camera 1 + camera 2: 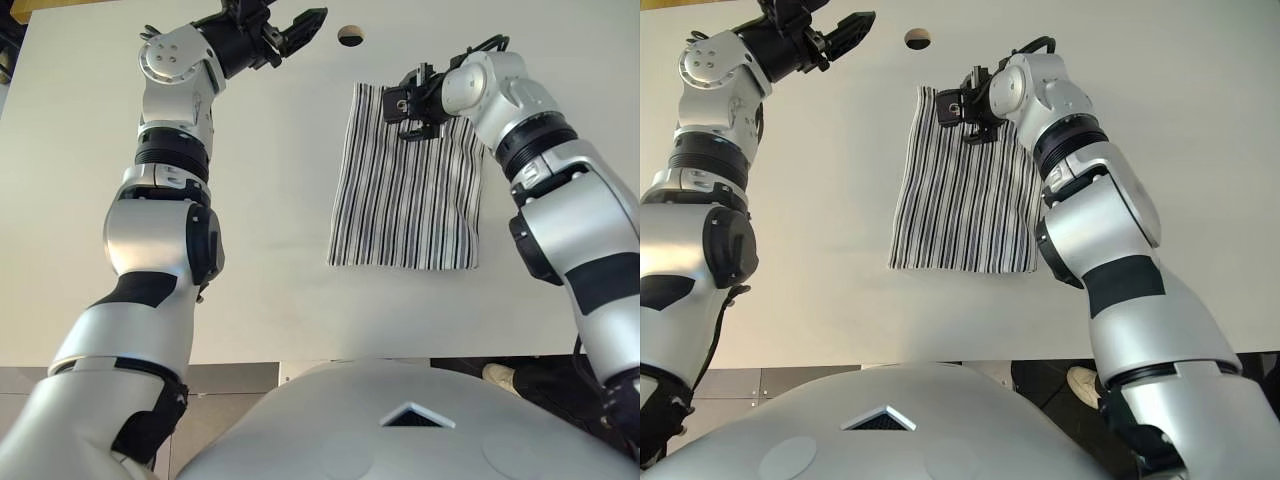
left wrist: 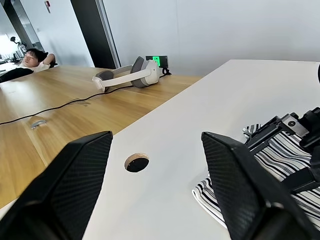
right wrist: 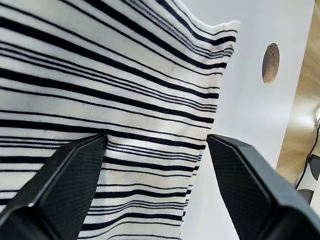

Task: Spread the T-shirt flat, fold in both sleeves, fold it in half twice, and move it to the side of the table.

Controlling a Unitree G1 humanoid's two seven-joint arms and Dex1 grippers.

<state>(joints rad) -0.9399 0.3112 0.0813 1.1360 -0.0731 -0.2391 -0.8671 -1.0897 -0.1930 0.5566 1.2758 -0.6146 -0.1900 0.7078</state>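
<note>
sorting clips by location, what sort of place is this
Most likely an office or lab workroom: a white table with a round cable hole, and beside it a long wooden desk carrying a headset and a trailing cable.

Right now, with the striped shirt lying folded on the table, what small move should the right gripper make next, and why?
Probably lower the right gripper and close it on the far edge of the T-shirt. It is open above the fabric near a far corner, and the shirt lies as a folded rectangle, so it seems to need a grip first.
</note>
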